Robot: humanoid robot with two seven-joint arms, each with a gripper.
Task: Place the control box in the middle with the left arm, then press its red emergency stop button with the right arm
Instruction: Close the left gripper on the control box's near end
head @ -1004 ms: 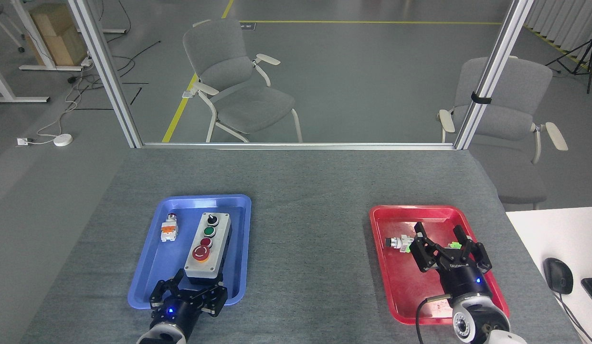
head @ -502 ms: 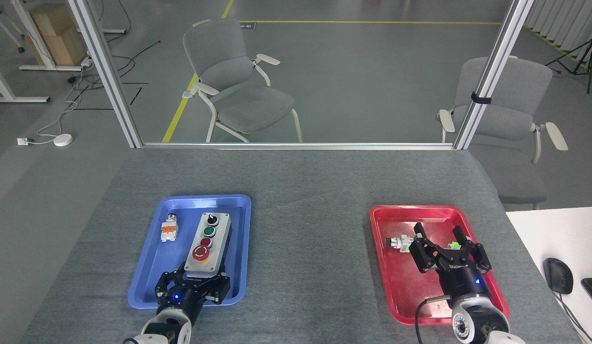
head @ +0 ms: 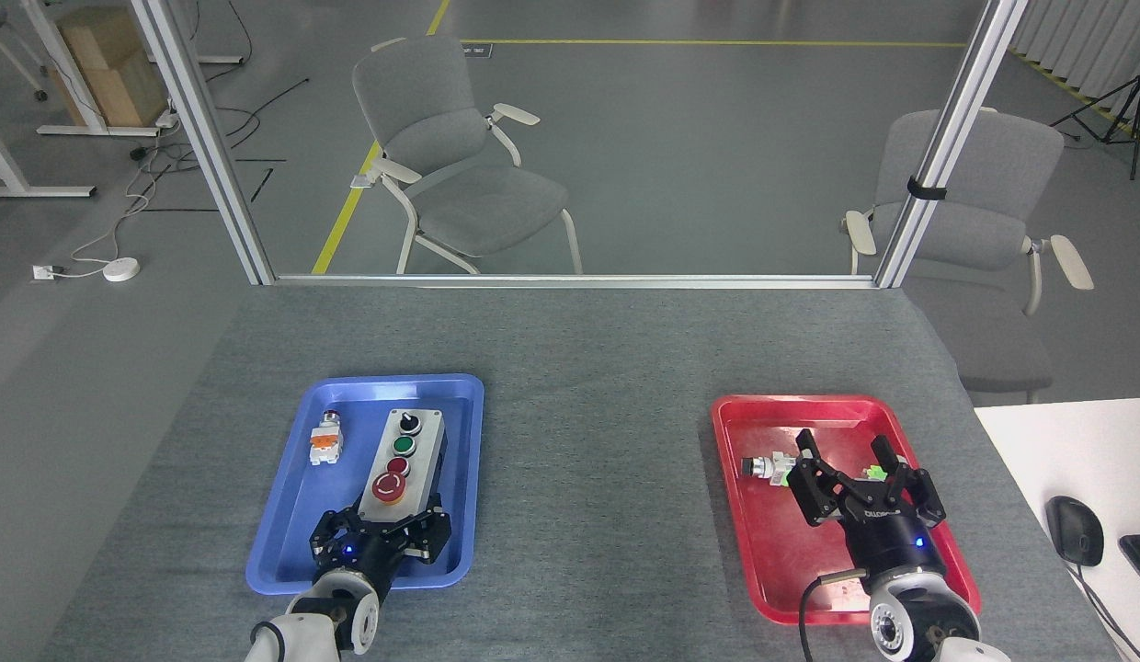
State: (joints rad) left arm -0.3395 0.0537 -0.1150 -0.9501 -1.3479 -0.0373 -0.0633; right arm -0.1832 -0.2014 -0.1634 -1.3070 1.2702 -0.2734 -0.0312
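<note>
Long rect. control box (head: pixel 402 467), pale grey face on black base, lies in the glossy blue plastic tray (head: pixel 294 501) w/ its red mushroom e-stop (head: pixel 387 487) nearest the left gripper (head: pixel 382 526). That gripper's black fingers are spread either side of the box's near end; contact unclear. Right gripper (head: pixel 855 469) hovers splayed, holding nothing, over the red tray (head: pixel 763 552); white lettering on it unreadable. Felt-like grey tabletop (head: pixel 588 441) between trays.

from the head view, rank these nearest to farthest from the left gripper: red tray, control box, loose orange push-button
Measured from the left gripper:
1. control box, just beyond its fingers in the blue tray
2. loose orange push-button, far left part of that tray
3. red tray, across the table on the right
</note>
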